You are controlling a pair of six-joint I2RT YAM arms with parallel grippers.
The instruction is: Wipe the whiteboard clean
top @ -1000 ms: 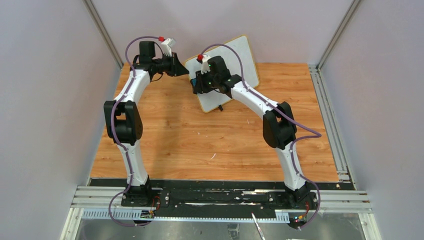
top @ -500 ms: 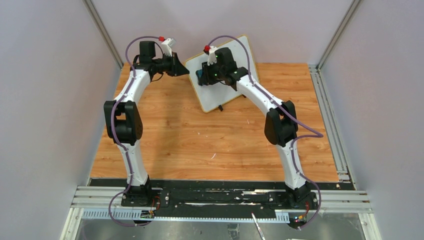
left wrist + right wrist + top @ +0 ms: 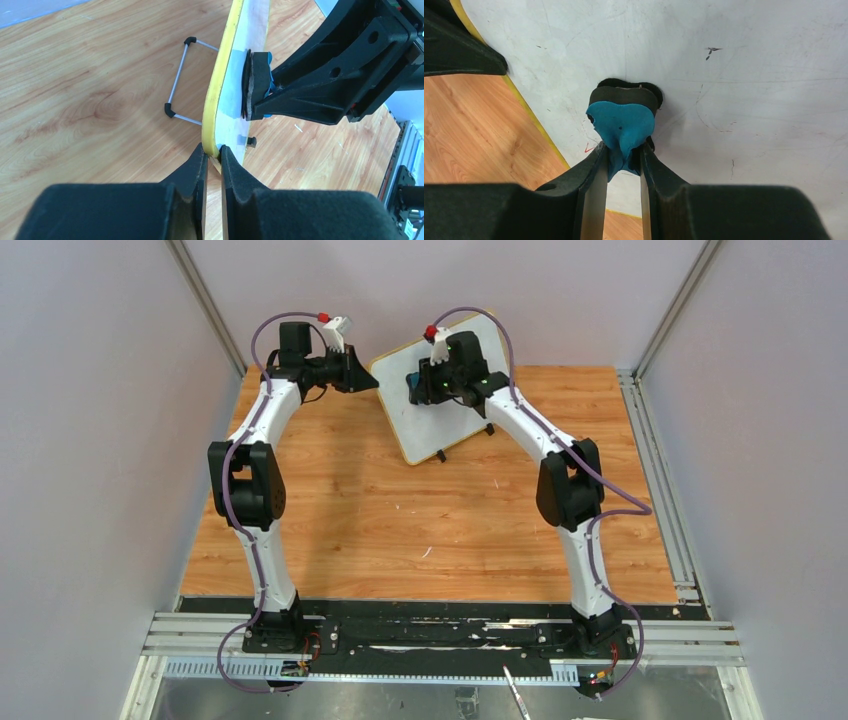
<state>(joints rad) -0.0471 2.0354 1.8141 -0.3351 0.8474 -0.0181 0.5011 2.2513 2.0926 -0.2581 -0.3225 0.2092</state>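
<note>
Toward the far edge of the wood table (image 3: 400,530), about midway across: the whiteboard (image 3: 415,425), propped near upright and leaning back on a thin wire stand (image 3: 179,80), turned at an angle to the arms. Looks light and stiff: thin panel, yellowish wood rim, slick face. Likely to skate or tip backward under a push, given so slight a prop. Best taken by the rim, never by the face, and at a corner, so as not to block the wiping.

Just so with the left gripper (image 3: 212,152): closed on the board's rim at a corner on its left side, one finger on each face. Judged a steadying hold, not a lift.

As for the right gripper (image 3: 622,150): clamped on a small blue eraser (image 3: 621,117), dark felt pressed flat against the board's face, not far from the held rim. Blue foam visibly squashed between the fingers, so soft stuff; calls for moderate pressure only.

On the face itself: mostly clean grey-white with faint smears, a small red mark (image 3: 588,148) just below the eraser beside the rim, and a tiny dark speck (image 3: 711,50) off to the right. Judged close to done, with that red trace left to wipe.
</note>
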